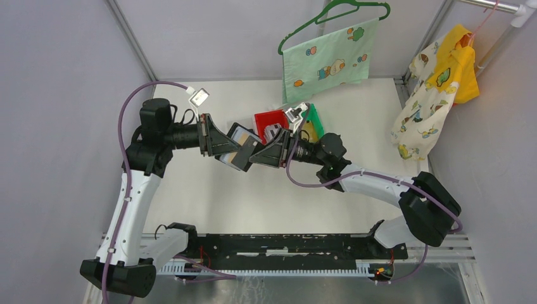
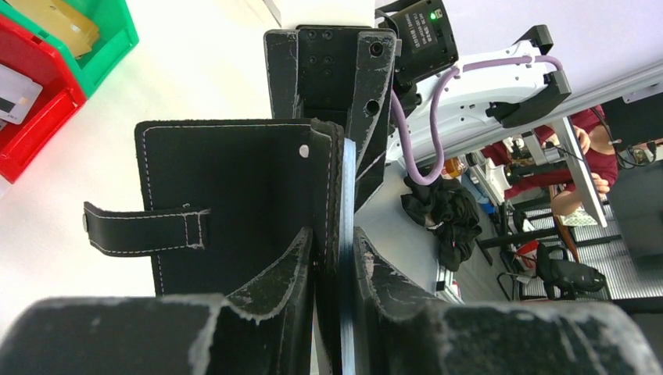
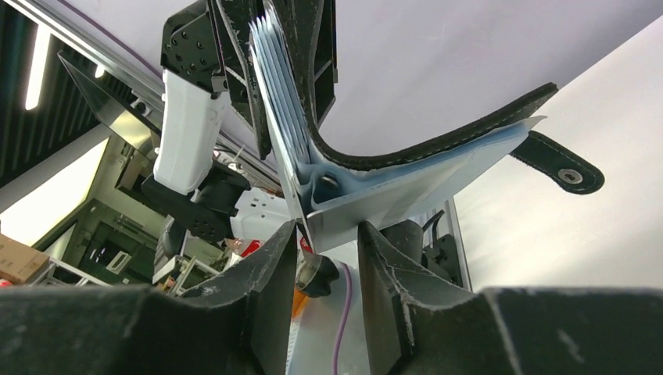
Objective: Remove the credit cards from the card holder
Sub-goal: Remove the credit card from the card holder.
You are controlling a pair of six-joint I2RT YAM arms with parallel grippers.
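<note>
Any lettering is too small to read. Both arms bend inward above the desk. From 9 o'clock, the left end effector clamps the open card holder, which is held aloft. From 3 o'clock, the right end effector straddles a corner of the pale credit cards; I cannot tell whether it grips them.

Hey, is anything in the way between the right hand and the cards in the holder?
Nothing visible. The right hand is at the open holder, its fingers either side of a pale sheet at the fold; whether that is a card or the lining, I cannot tell. The left hand clamps the holder.
</note>
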